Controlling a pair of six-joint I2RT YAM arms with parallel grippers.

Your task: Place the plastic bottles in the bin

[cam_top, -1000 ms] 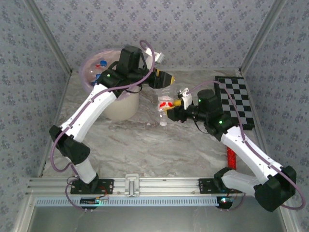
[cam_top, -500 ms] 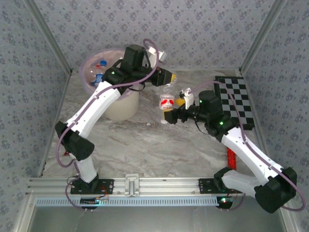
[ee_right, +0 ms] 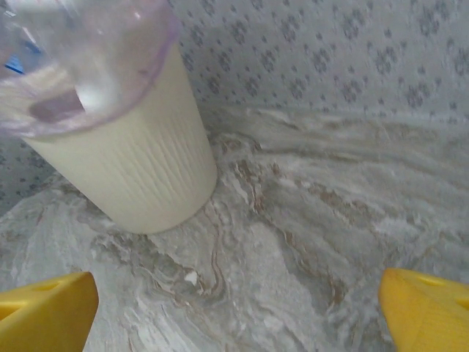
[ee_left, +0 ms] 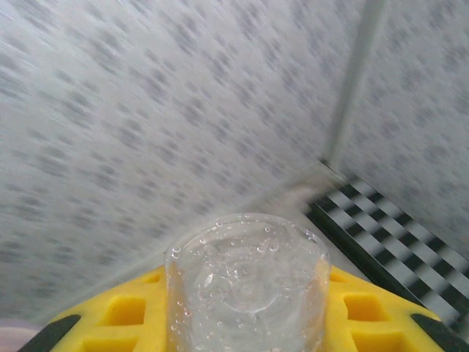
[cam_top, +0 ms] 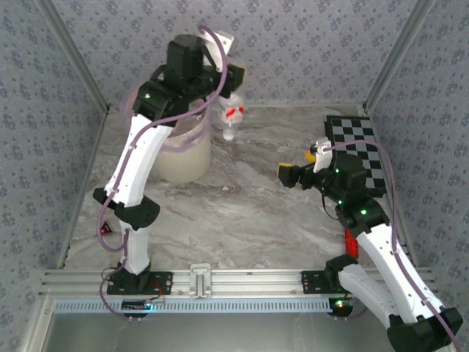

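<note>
Left hand, clamped on a bottle passed from the now-parted right hand, has risen beside the bin.

On my feed, 1 clear, red-labelled bottle hangs aloft just right of the upright cream, pink-lilac-lined bin.

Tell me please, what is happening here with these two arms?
The left gripper holds a clear plastic bottle with a red label, raised in the air just right of the bin; the bottle is not yet in it. The right gripper is open and holds nothing, well above the marble table, near the chequered board.
</note>
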